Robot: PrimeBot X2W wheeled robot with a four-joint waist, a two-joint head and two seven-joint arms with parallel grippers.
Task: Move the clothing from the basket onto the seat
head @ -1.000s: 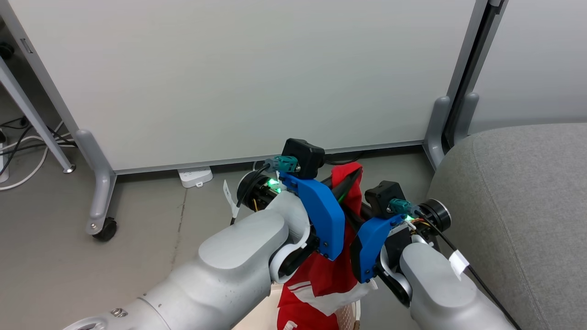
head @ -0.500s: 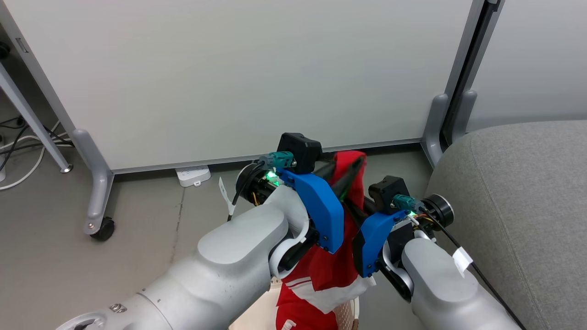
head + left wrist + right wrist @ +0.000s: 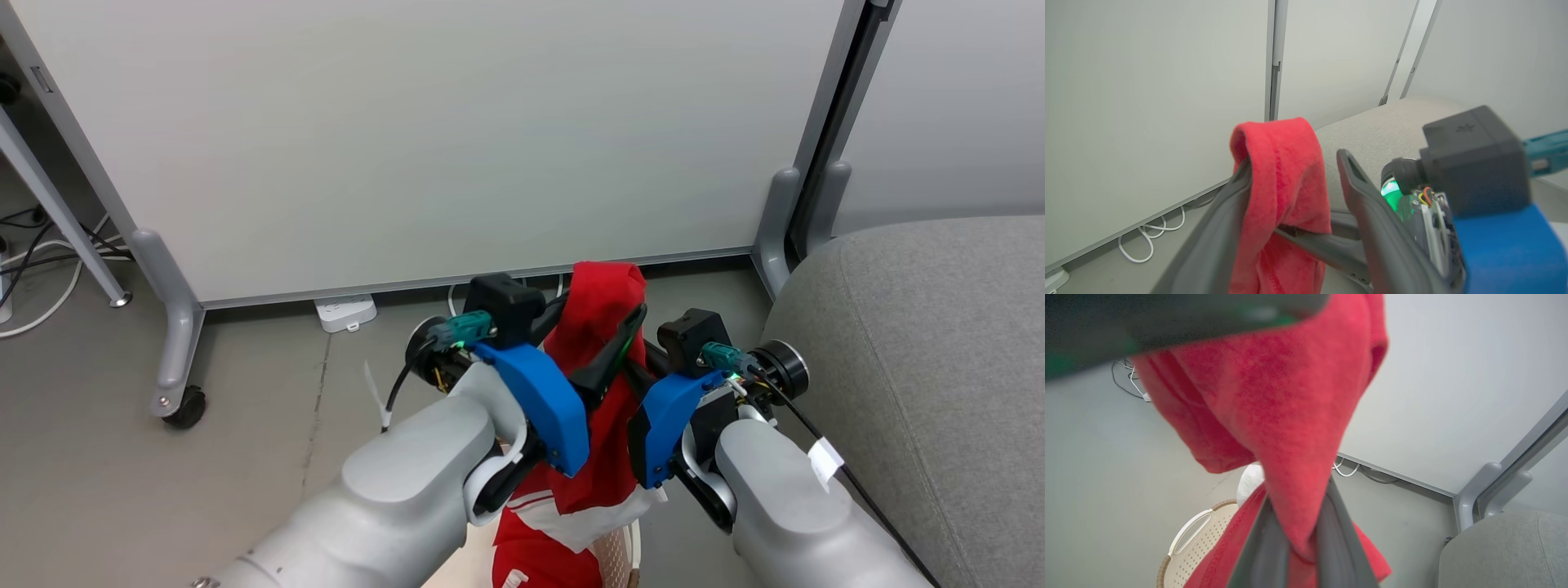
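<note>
Two end effectors on show: the left end effector [image 3: 1294,159] and the right end effector [image 3: 1300,522]. Between them, one bundle of red clothing [image 3: 600,286]. One garment or two? Can't call it from here. Below the right end effector, one basket [image 3: 1188,539]. Off to its right, one grey seat [image 3: 922,327]. Behind each end effector, a blue cover [image 3: 539,396] and a black camera box [image 3: 502,300], so two of each. Beyond them, two white panels [image 3: 408,122], one white power strip [image 3: 347,313], and far to the left, one caster [image 3: 184,408].
</note>
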